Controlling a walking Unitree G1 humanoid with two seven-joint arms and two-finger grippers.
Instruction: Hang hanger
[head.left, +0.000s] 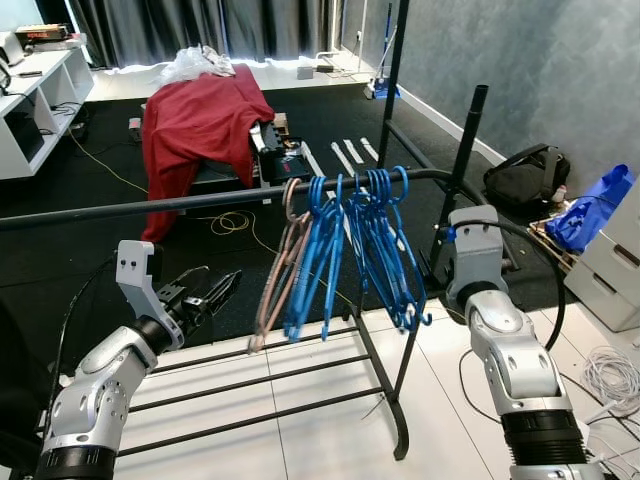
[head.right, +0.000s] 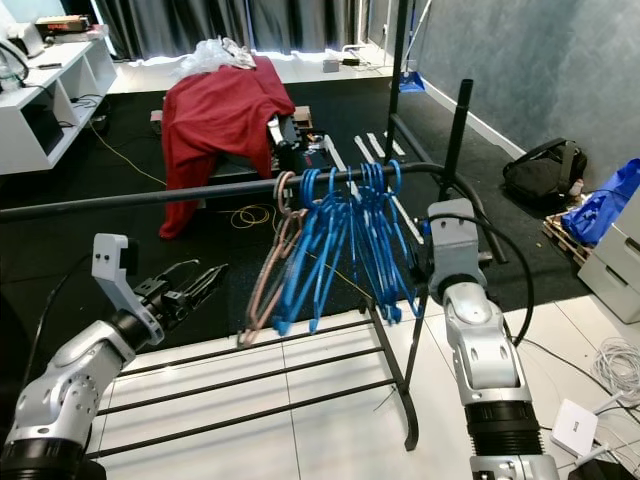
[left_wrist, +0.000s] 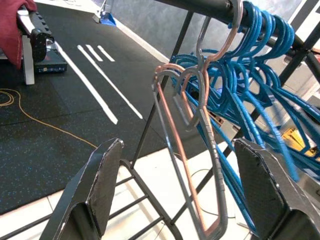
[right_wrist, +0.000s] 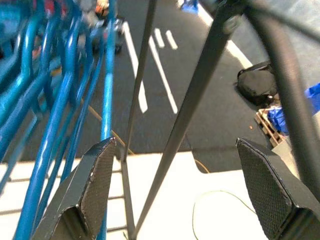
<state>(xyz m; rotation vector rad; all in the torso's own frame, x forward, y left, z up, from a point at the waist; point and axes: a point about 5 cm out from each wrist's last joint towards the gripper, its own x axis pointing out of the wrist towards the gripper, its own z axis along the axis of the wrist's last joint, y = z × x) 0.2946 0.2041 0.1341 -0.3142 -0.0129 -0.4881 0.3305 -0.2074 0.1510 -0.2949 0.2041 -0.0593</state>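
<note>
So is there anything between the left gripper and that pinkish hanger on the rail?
Nothing visible. The left gripper is open and empty, apart from the pink hanger, which hangs on the rail beside the blue hangers.

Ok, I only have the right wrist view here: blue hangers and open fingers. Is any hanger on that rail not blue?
Observer: Yes. One copper-coloured wire hanger hangs on the rail, at the robot's-left end of the blue hangers.
Operator: Is the left gripper holding it?
Observer: No. The left gripper is open and empty, below the rail, left of that hanger and apart from it.
Operator: And what's beyond the rack?
Observer: A red cloth, draped over something on the dark floor.
</note>
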